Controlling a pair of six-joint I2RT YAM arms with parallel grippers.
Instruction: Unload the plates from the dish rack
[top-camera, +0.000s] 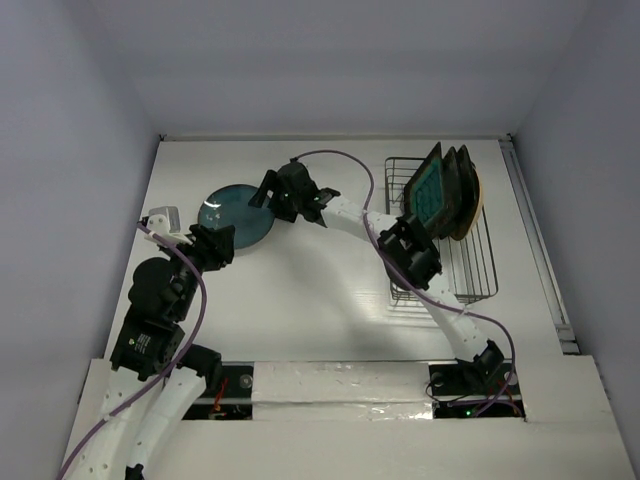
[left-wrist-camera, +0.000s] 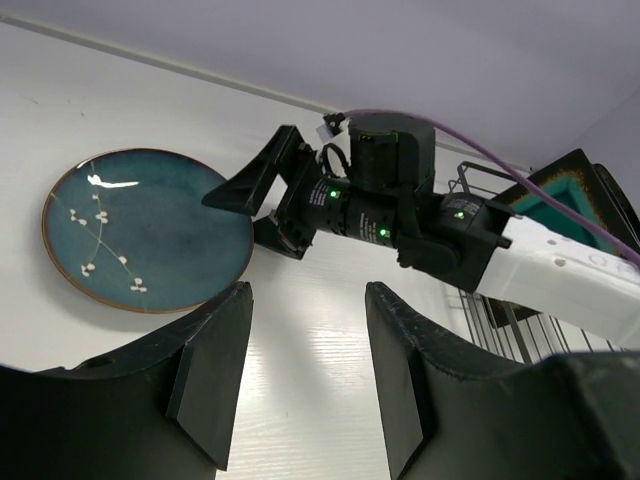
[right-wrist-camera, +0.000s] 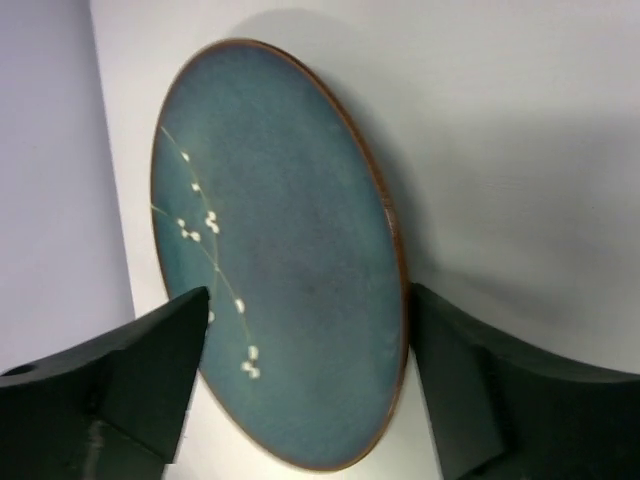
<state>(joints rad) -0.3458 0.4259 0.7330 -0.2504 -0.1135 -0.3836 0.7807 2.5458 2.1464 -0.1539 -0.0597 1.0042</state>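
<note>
Top view: round teal plate (top-camera: 237, 215) lies flat on the white surface (top-camera: 320, 300), with the right end effector (top-camera: 265, 192) at its right edge. The wire dish rack (top-camera: 470, 265) holds three upright plates (top-camera: 440, 190). Left wrist view: left end effector (left-wrist-camera: 305, 370) apart, empty. Right wrist view: right fingers apart; glossy glaze, brown rim, white blossom sprig.

You've got one plate (top-camera: 238, 212) lying flat on the table (top-camera: 320, 300), left of centre. The dish rack (top-camera: 476, 272) sits well off to its right, with three plates (top-camera: 445, 190) standing on edge, packed together at its far end. The right gripper (top-camera: 266, 190) is over that lone plate's right edge, and the left gripper (top-camera: 214, 246) is just in front of it.
</note>
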